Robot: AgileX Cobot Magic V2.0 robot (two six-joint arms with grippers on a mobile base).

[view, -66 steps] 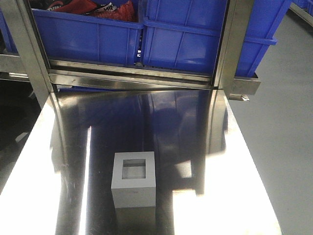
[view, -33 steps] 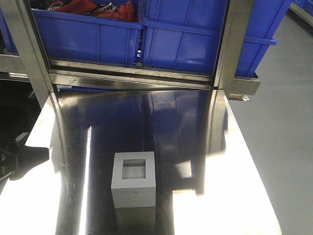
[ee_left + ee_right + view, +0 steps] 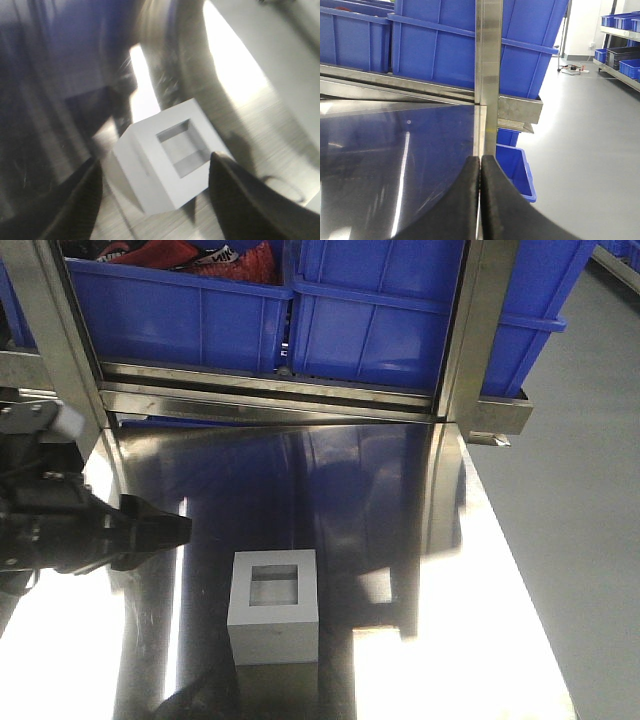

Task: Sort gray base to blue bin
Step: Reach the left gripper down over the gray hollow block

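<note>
The gray base stands on the steel table with its square opening facing up. My left gripper reaches in from the left, open, a little left of the base and short of it. In the left wrist view the gray base lies just beyond the two dark fingertips of the left gripper, untouched. My right gripper is shut on nothing, near the table's right edge. The large blue bin sits on the rack at the back right.
A second blue bin with red items sits at the back left. Steel rack posts rise at the table's far edge. A small blue bin stands on the floor to the right. Shelves with bins line the far right.
The left arm has come into view from the left edge and moved right toward the gray base. The base has not moved.
</note>
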